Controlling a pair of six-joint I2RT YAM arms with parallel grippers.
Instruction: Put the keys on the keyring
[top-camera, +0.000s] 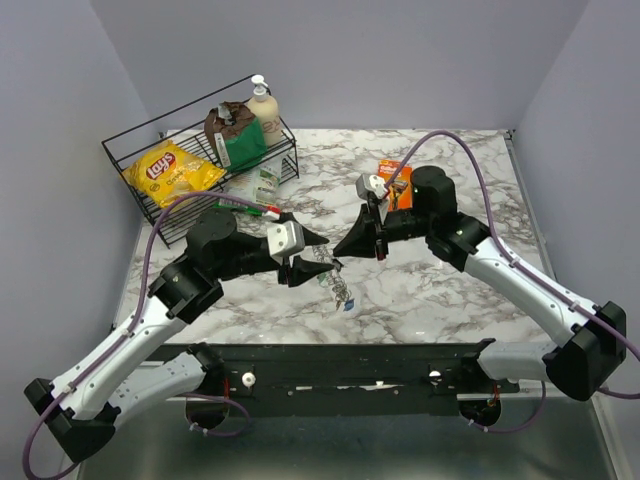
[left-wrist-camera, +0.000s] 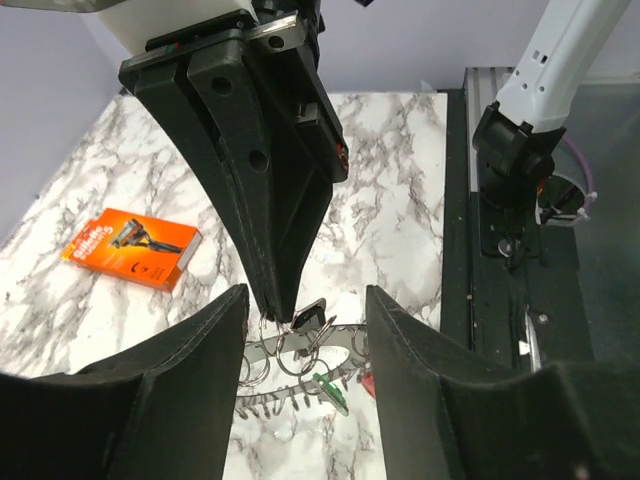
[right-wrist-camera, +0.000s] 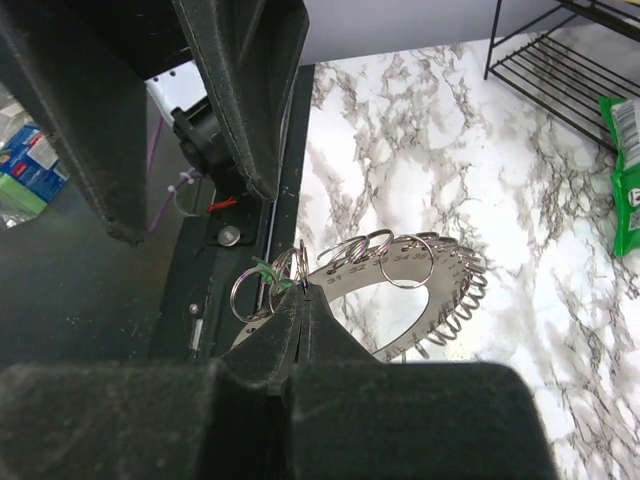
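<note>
1. Two pincers meet nose to nose over the middle of the surface (right-wrist-camera: 420, 150). The right pincer (right-wrist-camera: 300, 292) has its jaws pressed together, clamped, as far as I can see, on one end of the keyring (right-wrist-camera: 350, 283) among its small split rings.
2. From that grip the keyring reaches away from the right pincer and slopes down toward the near edge, its long axis crosswise to the jaws.
3. The left pincer (left-wrist-camera: 306, 292) stands with its fingers apart, holding nothing. The keyring hangs just ahead and between them, its length running across the gap.
4. A green key (left-wrist-camera: 330, 388) shows under the keyring, with a red head just beside it. I cannot tell whether either is threaded on.
5. The left arm looks better placed for the next grasp, straight ahead from its open fingers.
</note>
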